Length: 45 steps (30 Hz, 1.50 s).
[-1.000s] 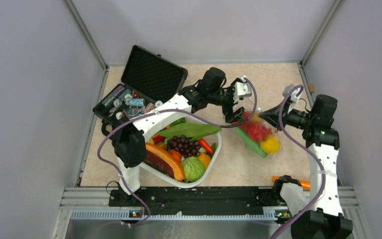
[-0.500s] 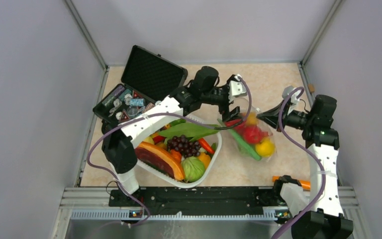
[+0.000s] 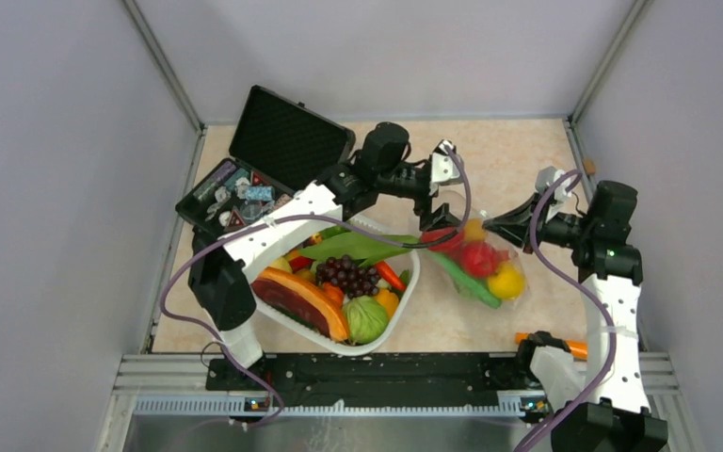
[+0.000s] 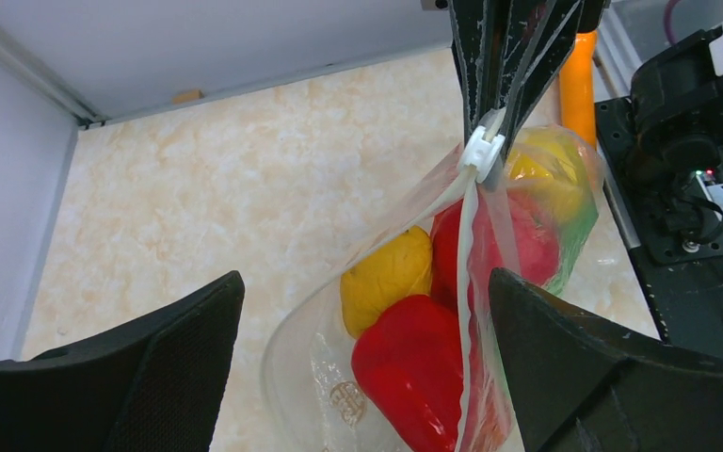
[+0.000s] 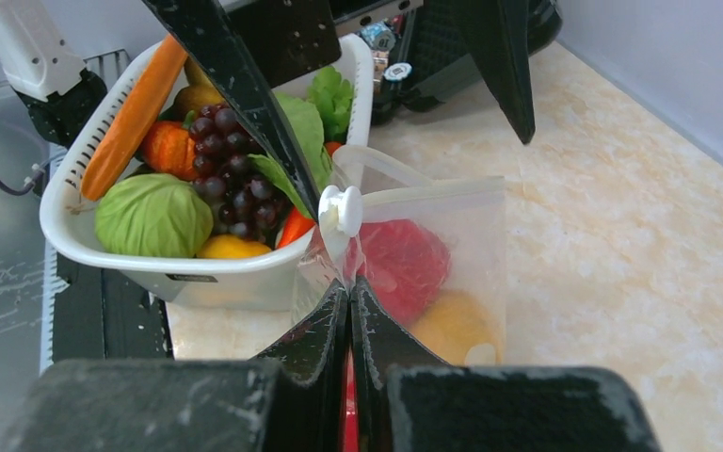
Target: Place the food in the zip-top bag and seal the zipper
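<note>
Clear crinkly zip-top bag (image 4: pixel 297 358), glossy rounded food (image 4: pixel 412 365)

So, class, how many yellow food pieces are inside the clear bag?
2: one yellow piece at the far end of the bag, a lemon at its near end. More may be hidden.

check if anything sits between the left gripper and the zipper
Nothing visible does: the zipper runs between the open fingers of the left gripper; the right gripper is shut on the zip-top bag by the white slider.
</note>
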### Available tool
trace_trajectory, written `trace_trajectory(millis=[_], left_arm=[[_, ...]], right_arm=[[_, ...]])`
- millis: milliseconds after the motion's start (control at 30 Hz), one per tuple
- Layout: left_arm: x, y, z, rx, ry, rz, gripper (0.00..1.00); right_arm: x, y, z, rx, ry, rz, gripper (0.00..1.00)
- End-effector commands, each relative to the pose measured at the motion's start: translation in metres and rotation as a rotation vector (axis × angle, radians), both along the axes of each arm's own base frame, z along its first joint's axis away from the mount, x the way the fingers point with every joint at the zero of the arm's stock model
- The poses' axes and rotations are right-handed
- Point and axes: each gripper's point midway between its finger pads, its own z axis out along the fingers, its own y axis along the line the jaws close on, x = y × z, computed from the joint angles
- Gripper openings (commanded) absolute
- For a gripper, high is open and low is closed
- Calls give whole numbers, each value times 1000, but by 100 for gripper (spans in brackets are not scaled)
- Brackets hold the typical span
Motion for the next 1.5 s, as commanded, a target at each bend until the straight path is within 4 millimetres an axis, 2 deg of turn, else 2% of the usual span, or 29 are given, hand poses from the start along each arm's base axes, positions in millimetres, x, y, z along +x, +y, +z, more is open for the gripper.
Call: trace_trajectory(millis=[0, 167, 467, 767, 967, 1067, 1167, 1233, 1333, 1467], left_arm=[[-8, -4, 1, -3, 16, -78, 99], [-6, -6, -9, 32, 34, -108, 99], [-4, -12, -4, 5, 68, -163, 99], [-8, -11, -25, 56, 149, -214, 98], [-3, -15, -37, 84, 182, -206, 85], [-3, -18, -37, 81, 196, -210, 74], [-1, -21, -41, 85, 208, -211, 56], [-1, -21, -41, 85, 213, -211, 55], [0, -22, -43, 85, 217, -212, 47], [4, -24, -41, 79, 215, -190, 25]], right_arm=[[-15, 9, 22, 11, -117, 90, 0], [-16, 10, 22, 15, -114, 95, 0], [-17, 12, 19, 16, -111, 105, 0], [-17, 12, 20, 13, -117, 104, 0], [-17, 12, 22, 12, -122, 105, 0], [-16, 11, 20, 11, -118, 102, 0], [-15, 11, 19, 9, -119, 99, 0], [-15, 11, 19, 10, -117, 99, 0], [-14, 10, 18, 6, -120, 95, 0], [-11, 10, 16, 0, -118, 83, 0]])
